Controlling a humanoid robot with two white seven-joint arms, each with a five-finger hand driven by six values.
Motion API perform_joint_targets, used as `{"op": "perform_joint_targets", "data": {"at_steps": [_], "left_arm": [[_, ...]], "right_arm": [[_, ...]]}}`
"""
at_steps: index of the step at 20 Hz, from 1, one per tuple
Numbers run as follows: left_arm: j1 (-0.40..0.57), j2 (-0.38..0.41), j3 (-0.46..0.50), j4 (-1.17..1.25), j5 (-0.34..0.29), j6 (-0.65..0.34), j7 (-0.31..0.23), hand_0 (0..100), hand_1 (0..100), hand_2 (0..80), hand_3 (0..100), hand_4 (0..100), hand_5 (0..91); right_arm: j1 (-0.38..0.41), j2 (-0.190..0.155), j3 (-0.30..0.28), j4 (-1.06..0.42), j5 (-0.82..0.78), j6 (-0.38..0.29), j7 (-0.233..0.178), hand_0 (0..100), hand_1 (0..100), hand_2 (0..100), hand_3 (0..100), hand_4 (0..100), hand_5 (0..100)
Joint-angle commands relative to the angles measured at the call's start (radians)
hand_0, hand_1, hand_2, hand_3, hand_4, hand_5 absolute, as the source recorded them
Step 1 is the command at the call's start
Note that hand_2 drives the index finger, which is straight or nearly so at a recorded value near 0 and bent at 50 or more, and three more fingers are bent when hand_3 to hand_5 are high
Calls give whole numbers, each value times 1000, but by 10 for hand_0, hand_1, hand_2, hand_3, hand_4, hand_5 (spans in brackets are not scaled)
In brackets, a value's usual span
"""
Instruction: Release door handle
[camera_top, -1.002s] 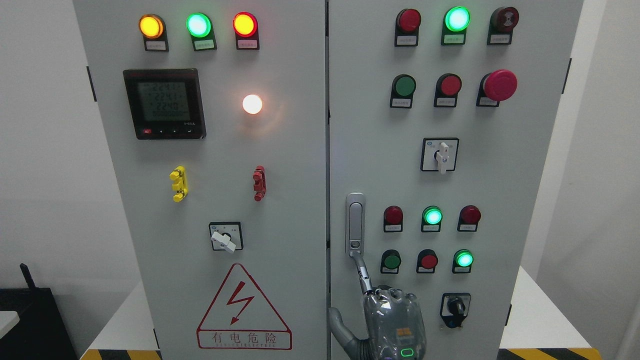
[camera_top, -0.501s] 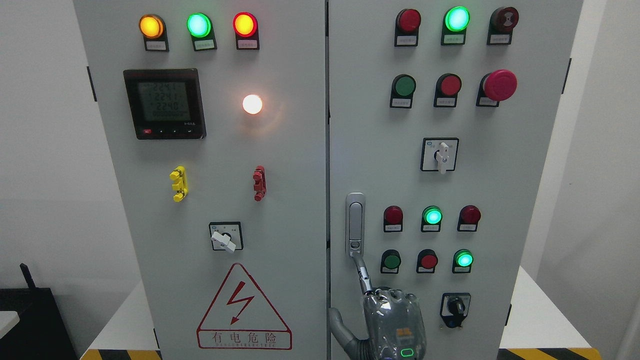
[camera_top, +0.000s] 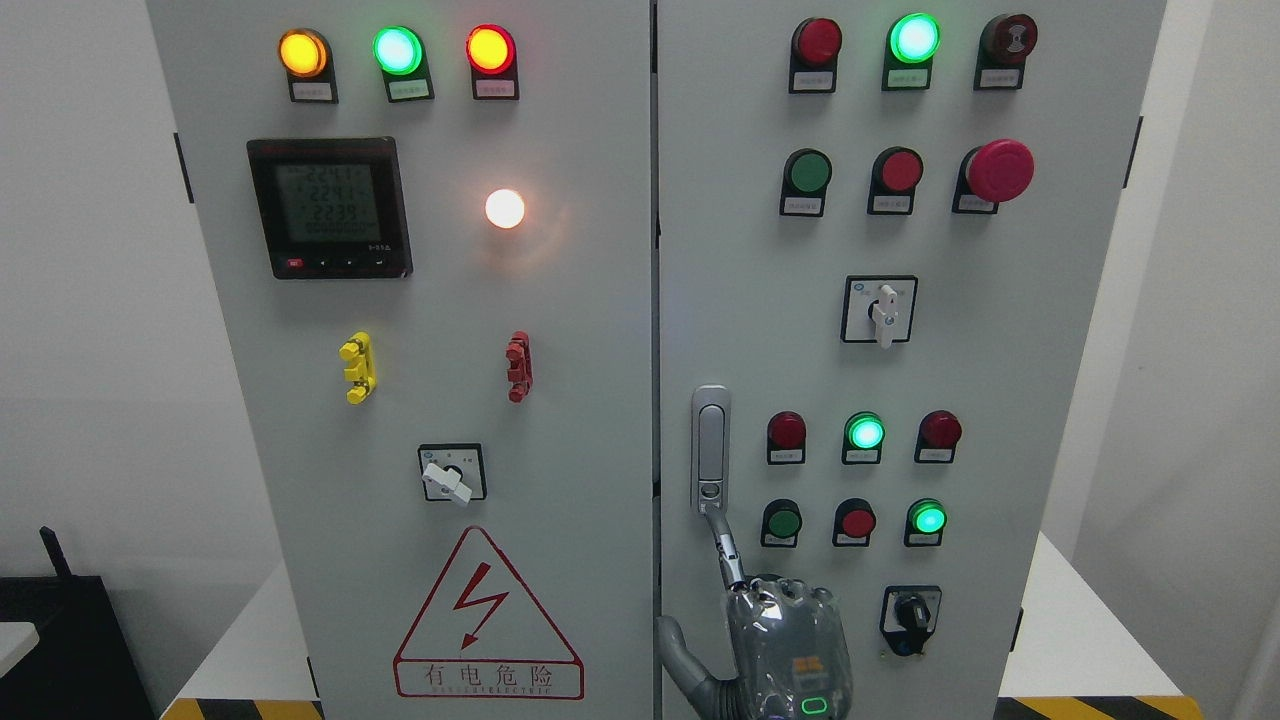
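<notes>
A silver door handle (camera_top: 710, 448) stands upright on the right door of the grey cabinet (camera_top: 600, 300), close to the centre seam. My right hand (camera_top: 790, 640) comes up from the bottom edge just below it, its back towards the camera. Its index finger (camera_top: 727, 550) is stretched up and left, and the tip touches the handle's lower end by the lock button. The other fingers are curled in and the thumb (camera_top: 675, 640) sticks out to the left. Nothing is grasped. The left hand is out of view.
The right door carries lamps, push buttons, a red mushroom stop button (camera_top: 998, 170) and two rotary switches (camera_top: 880, 310). The left door has a meter (camera_top: 330, 208), lamps, a switch (camera_top: 450, 475) and a warning triangle (camera_top: 487, 620). Black equipment (camera_top: 60, 640) stands at the lower left.
The hand and the handle stay where they were. Only the digits on the meter have changed.
</notes>
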Motion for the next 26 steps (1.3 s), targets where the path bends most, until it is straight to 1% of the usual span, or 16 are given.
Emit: {"op": "perform_joint_targets", "data": {"at_steps": [1, 5, 9, 15, 20, 22, 23, 24, 25, 26], "left_arm": [[1, 0, 11, 17, 0, 1, 0, 120, 389, 0, 0, 0, 0], [1, 0, 11, 17, 0, -1, 0, 120, 389, 0, 0, 0, 0], [1, 0, 11, 17, 0, -1, 0, 120, 389, 0, 0, 0, 0], [1, 0, 11, 17, 0, 1, 0, 120, 389, 0, 0, 0, 0], [1, 0, 11, 17, 0, -1, 0, 120, 389, 0, 0, 0, 0], [1, 0, 11, 17, 0, 1, 0, 120, 389, 0, 0, 0, 0], [1, 0, 11, 17, 0, 1, 0, 120, 389, 0, 0, 0, 0], [-1, 0, 11, 17, 0, 1, 0, 120, 389, 0, 0, 0, 0], [1, 0, 11, 17, 0, 1, 0, 120, 389, 0, 0, 0, 0], [-1, 0, 11, 17, 0, -1, 0, 120, 389, 0, 0, 0, 0]], "right_arm": [[1, 1, 0, 2, 0, 0, 0, 344, 276, 0, 1000, 1000, 997], [-1, 1, -2, 0, 0, 0, -2, 344, 276, 0, 1000, 1000, 997], [-10, -1, 0, -4, 0, -5, -5, 344, 276, 0, 1000, 948, 997], [-13, 1, 0, -9, -2, -5, -8, 344, 275, 0, 1000, 954, 997], [1, 1, 3, -30, -3, -11, -14, 344, 275, 0, 1000, 953, 997], [6, 1, 1, -38, -5, -15, -25, 345, 275, 0, 1000, 949, 994], [12, 1, 0, -40, -6, -20, -41, 345, 275, 0, 1000, 943, 986], [19, 1, -2, -47, -8, -35, -60, 356, 277, 44, 1000, 931, 971], [27, 2, -2, -56, -8, -55, -72, 365, 280, 128, 1000, 917, 958], [36, 5, -5, -69, -6, -80, -80, 382, 287, 301, 923, 863, 905]]}}
